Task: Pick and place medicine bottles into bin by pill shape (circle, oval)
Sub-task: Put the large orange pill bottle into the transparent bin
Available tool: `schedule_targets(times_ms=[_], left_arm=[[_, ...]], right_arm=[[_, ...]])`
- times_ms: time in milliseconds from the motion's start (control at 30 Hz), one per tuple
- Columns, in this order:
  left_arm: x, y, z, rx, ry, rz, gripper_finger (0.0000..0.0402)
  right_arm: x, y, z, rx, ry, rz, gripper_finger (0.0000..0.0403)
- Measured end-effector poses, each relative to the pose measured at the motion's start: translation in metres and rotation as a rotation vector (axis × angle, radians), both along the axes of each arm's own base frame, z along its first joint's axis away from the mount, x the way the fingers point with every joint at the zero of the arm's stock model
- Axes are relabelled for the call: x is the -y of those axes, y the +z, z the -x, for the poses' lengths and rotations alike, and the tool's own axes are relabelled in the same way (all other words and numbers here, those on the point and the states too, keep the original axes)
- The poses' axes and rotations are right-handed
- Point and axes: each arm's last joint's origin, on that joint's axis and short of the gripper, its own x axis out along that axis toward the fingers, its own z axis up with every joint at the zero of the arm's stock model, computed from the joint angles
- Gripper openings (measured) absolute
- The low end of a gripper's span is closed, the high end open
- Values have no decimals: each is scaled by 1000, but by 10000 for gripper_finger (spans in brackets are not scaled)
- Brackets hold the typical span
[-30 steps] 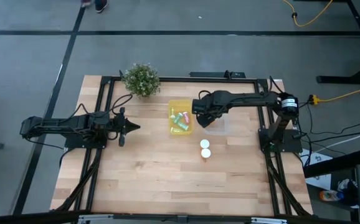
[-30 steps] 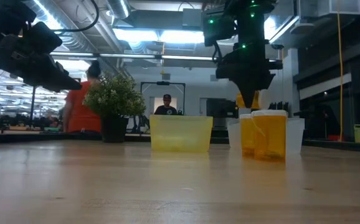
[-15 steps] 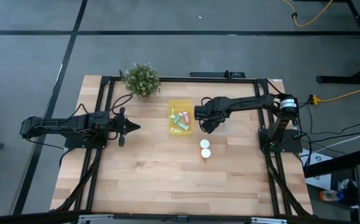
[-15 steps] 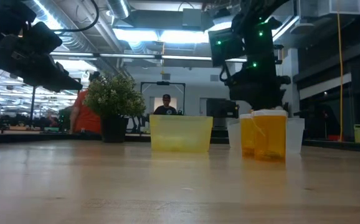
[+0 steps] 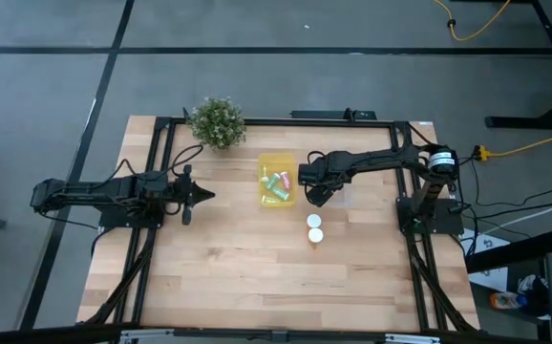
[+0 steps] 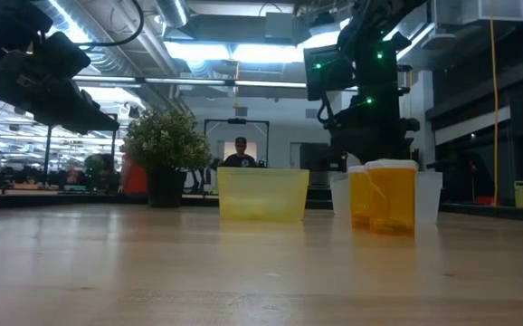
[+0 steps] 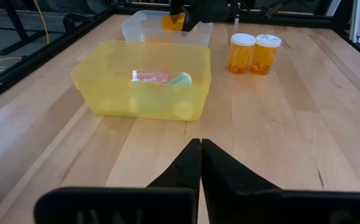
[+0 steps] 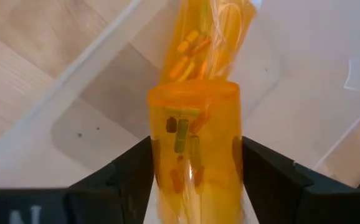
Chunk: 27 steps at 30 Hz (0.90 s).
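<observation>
My right gripper (image 5: 318,190) has opened around a translucent orange medicine bottle (image 8: 194,140) low over the clear bin (image 5: 333,194), right of the yellow bin (image 5: 277,182). The yellow bin holds pastel vials (image 7: 150,76). Two orange bottles with white caps (image 5: 314,227) stand upright on the table nearer the front; they also show in the low view (image 6: 382,195). My left gripper (image 5: 202,196) is shut and empty, hovering left of the yellow bin. My right gripper has the orange bottle's round side wall (image 8: 160,155) loosely between its two fingers (image 8: 135,169), one on each side. The fingers point down from above. The bottle's flat end (image 8: 192,91) points down at the clear bin's floor; whether it touches the floor I cannot tell.
A green potted plant (image 5: 216,122) stands at the table's far left corner. Black frame rails (image 5: 152,182) run along the table's sides. Bare wood lies across the near half of the table. A person (image 6: 241,154) is in the room behind.
My right gripper has gone down and a little toward the table's near edge with the orange bottle, from above the clear bin to low inside it. It has opened a little around the bottle.
</observation>
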Motion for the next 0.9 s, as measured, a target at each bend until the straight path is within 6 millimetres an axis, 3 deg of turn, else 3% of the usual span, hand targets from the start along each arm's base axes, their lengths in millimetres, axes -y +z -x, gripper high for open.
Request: schedule_targets(times_ms=[500,900], left_arm=[[0,0,0,0,0,0,20],[0,0,0,0,0,0,9]], right_arm=[[0,1,-2,3,34,4,225],[-7,33,-24,105,126,22,225]])
